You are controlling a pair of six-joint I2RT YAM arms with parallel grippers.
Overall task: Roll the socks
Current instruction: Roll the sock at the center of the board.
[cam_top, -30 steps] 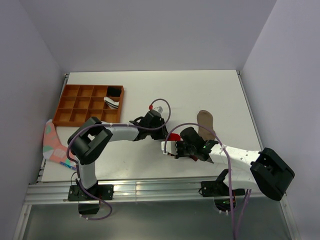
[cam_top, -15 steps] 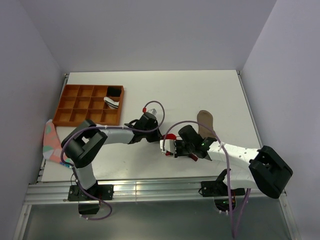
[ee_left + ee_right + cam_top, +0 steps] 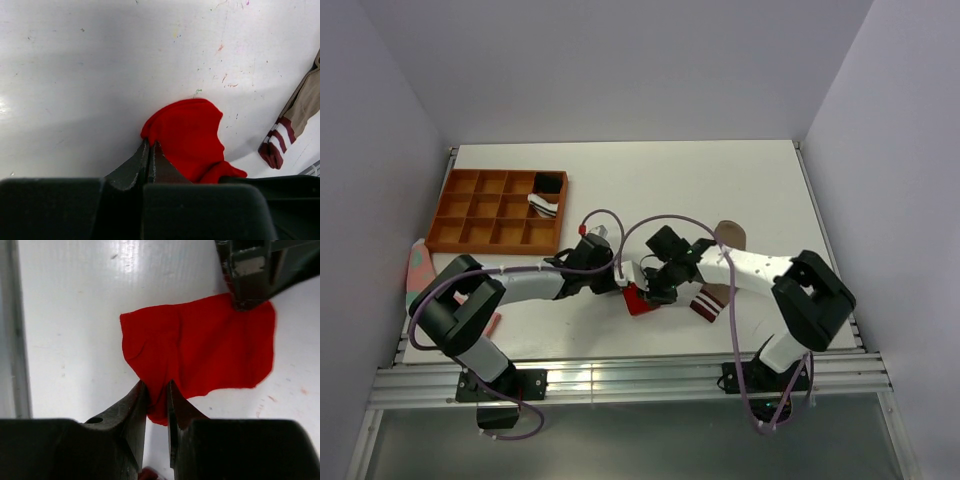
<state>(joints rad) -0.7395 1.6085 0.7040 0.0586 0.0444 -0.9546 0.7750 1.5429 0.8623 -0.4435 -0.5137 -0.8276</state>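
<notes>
At ten o'clock on the white counter [image 3: 720,180] sits an orange-brown compartment tray [image 3: 485,215]. Toward six o'clock from the counter's middle, the left pincer [image 3: 150,147] is pinched together on the edge of the bright red fabric sock [image 3: 187,132], which lies crumpled on the counter. The right pincer [image 3: 157,392] is clamped on a fold at the sock's opposite edge. At the red sock's three o'clock, just apart from it, lies the tan-brown fabric sock with a maroon-and-white striped cuff [image 3: 302,107].

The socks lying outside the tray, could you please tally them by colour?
red sock: 1
tan sock: 1
pink sock: 1
Total: 3
</notes>
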